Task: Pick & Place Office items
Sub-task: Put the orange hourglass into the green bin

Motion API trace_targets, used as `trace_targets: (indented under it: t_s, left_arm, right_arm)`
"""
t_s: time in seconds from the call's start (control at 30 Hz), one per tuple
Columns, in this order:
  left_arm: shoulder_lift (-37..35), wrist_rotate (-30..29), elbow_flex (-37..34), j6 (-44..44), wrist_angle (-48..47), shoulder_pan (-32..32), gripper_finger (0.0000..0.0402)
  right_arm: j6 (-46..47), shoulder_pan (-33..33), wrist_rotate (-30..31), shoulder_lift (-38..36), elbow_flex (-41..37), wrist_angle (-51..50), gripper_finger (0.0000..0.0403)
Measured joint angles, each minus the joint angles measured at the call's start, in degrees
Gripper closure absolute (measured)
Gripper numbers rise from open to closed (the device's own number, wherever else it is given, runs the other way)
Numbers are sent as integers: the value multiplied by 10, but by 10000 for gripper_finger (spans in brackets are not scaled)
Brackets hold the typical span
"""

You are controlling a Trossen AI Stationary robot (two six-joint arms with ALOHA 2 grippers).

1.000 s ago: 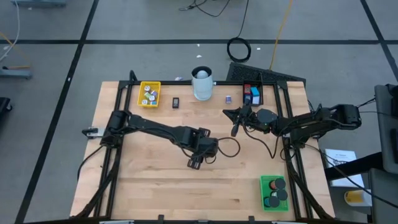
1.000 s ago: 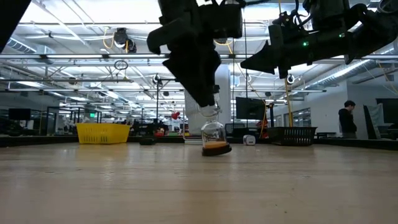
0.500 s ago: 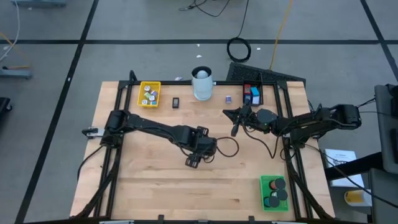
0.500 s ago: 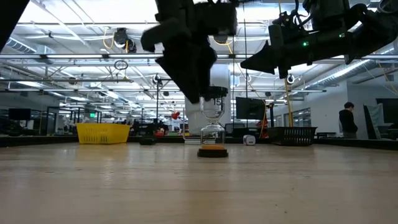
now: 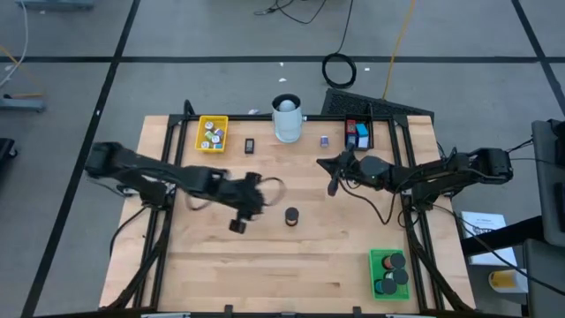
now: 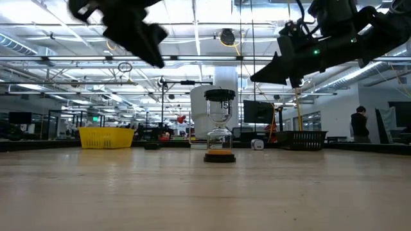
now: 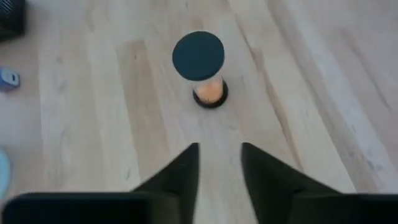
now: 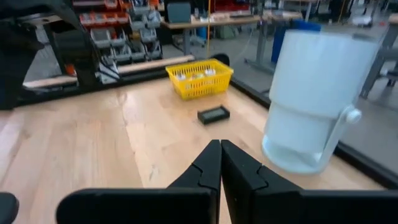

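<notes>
Wooden tabletop (image 5: 212,265) held a small hourglass (image 5: 291,215) upright, mid-frame. Left pincer (image 5: 237,224) hung empty, fingers apart, just left of it; right pincer (image 5: 333,185) stayed pinched closed. I'd approach level, grip its waist gently.

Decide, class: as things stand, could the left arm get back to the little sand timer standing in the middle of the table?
Probably yes. The sand timer stands upright and alone on bare wood, and the left gripper hangs just beside it with nothing between them. Its wrist view looks straight at the timer past its parted fingers.

Grey floor (image 5: 221,35), ceiling strip lights (image 6: 58,29)
</notes>
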Motion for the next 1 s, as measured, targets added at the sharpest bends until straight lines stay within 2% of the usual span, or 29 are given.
trace_targets:
  t_s: [0.13,0.23,0.37,0.53,0.63,0.7,0.8,1.0]
  left_arm:
    - [-121,10,-211,-16,240,10,353]
    - [-169,7,-317,-69,388,24,392]
    - [-198,7,-407,-89,497,39,390]
    - [-201,10,-547,-78,752,39,397]
    - [-198,7,-603,-77,859,41,393]
    - [-198,-3,-626,-76,901,42,383]
    - [-198,-6,-625,-77,897,43,375]
    - [-190,-6,-625,-75,887,43,389]
  right_arm:
    - [28,0,0,0,23,-63,401]
    - [44,7,0,22,69,-111,401]
    - [45,30,-4,81,157,-220,390]
    - [44,68,-5,156,307,-431,351]
    - [31,92,-28,191,388,-541,317]
    - [37,105,-56,216,439,-597,290]
    - [47,126,-80,255,496,-682,247]
    - [46,167,-79,297,543,-737,161]
